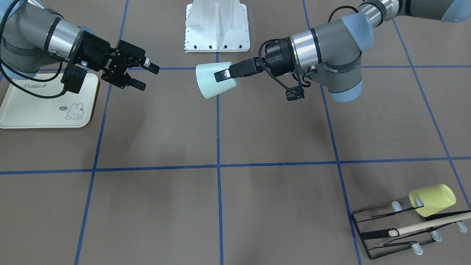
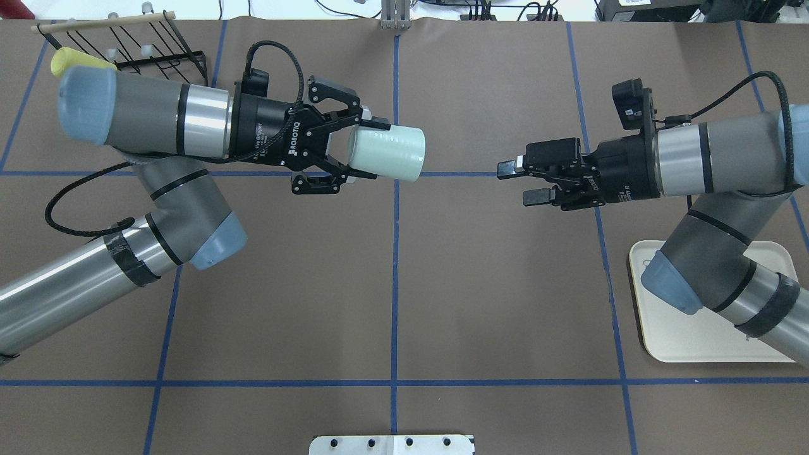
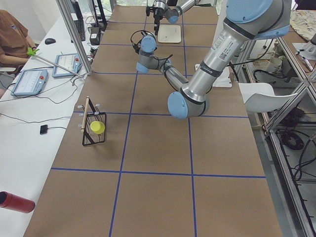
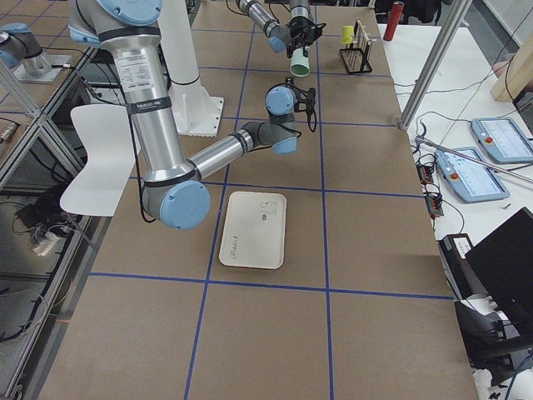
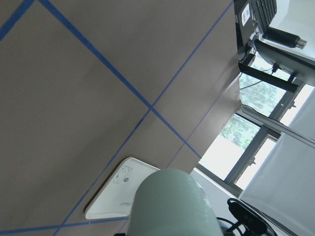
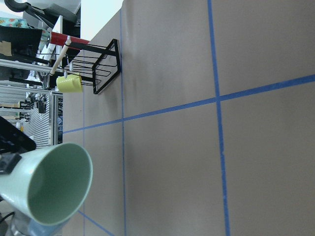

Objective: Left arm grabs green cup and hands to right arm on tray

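Observation:
The green cup [image 2: 392,153] hangs on its side above the middle of the table, with my left gripper [image 2: 363,150] shut on its narrow base end. Its open mouth [image 6: 49,187] points toward my right gripper [image 2: 517,183], which is open with nothing between its fingers, about a cup's length away. The front view shows the same: left gripper [image 1: 224,75] on the cup [image 1: 211,79], right gripper [image 1: 147,77] open to its left. The cream tray [image 2: 689,341] lies flat under the right arm's elbow, also visible as the tray [image 1: 22,110] with nothing on it.
A black wire rack [image 1: 390,232] with a wooden rod holds a yellow-green cup [image 1: 432,198] at the far left of the table. The white base plate [image 1: 217,27] sits at the robot's side. Tablets lie on a side desk.

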### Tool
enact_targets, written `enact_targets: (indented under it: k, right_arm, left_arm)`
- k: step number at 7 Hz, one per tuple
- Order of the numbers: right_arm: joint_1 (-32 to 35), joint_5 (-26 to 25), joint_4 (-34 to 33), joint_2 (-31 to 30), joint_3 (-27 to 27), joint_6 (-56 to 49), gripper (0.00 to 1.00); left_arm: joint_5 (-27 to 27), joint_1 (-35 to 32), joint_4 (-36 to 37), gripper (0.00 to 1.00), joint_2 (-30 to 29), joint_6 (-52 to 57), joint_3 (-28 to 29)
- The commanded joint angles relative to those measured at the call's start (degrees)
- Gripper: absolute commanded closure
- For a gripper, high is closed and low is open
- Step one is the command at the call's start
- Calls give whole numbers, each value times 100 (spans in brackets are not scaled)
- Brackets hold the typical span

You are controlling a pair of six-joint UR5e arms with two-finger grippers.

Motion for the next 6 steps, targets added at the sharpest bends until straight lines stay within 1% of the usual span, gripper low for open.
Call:
enact_targets:
  k: [1,2,3,5,6]
  right_arm:
    - [-402,-537,753,181,-92,612,2]
    - [-788,-1107,1403,190,-293,717,2]
    - [-922,-1400,1870,190,-469,840,2]
    - [-932,-1429,1901,374,-471,1174,2]
    - [-932,-1499,2023,383,-479,1219,2]
  left_arm:
    - [585,79,-1337,100,78,-1021,130]
    - [605,140,-1577,100,87,-1390,95]
    - [614,150,-1666,100,78,-1567,43]
    - [754,386,-1676,100,69,-1578,16]
    - [789,439,-1659,100,61,-1587,33]
